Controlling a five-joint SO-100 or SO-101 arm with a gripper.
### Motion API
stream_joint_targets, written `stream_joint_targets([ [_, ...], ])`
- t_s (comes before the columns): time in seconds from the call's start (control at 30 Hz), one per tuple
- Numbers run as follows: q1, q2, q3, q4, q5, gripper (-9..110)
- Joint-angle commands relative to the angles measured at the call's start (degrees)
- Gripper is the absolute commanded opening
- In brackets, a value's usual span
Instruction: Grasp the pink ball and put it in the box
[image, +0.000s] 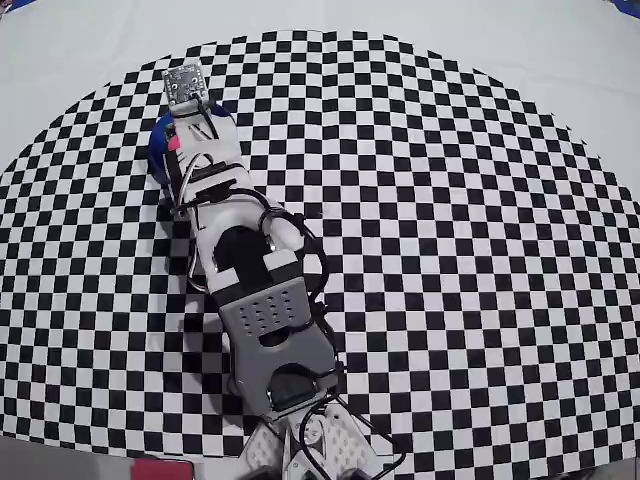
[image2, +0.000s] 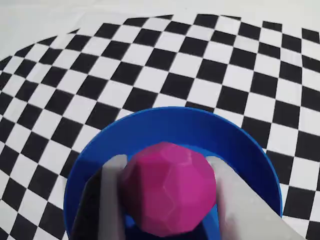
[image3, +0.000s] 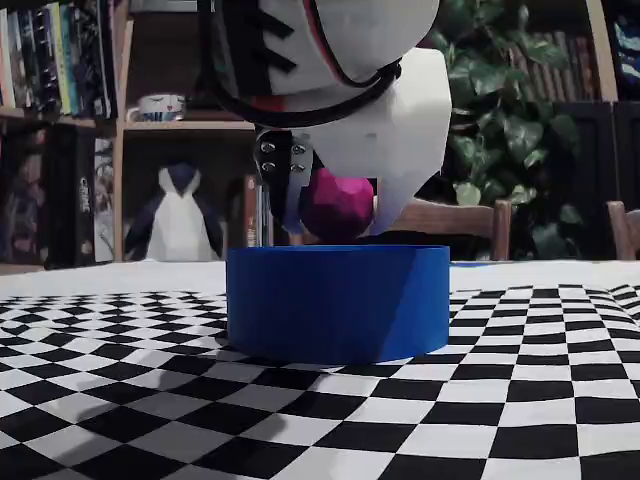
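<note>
The gripper (image3: 335, 215) is holding the ball (image3: 337, 205) between its fingers just above the rim of the box (image3: 337, 303), which is sitting on the checkered cloth (image3: 480, 400).

Wrist view: pink ball (image2: 169, 192) btwn the gripper (image2: 167, 172) fingers, above the box (image2: 165, 125) interior. Fixed view: ball (image3: 335, 205) just over box (image3: 337, 300) rim, box on checkered mat (image3: 300, 410). Overhead view: box (image: 158, 150) at mat's upper left, under arm (image: 250, 270)
</note>
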Motion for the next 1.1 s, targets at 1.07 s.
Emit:
stream_joint_targets([
  [1.07,5.9,35.9,12.2,-0.4,59.6,4],
])
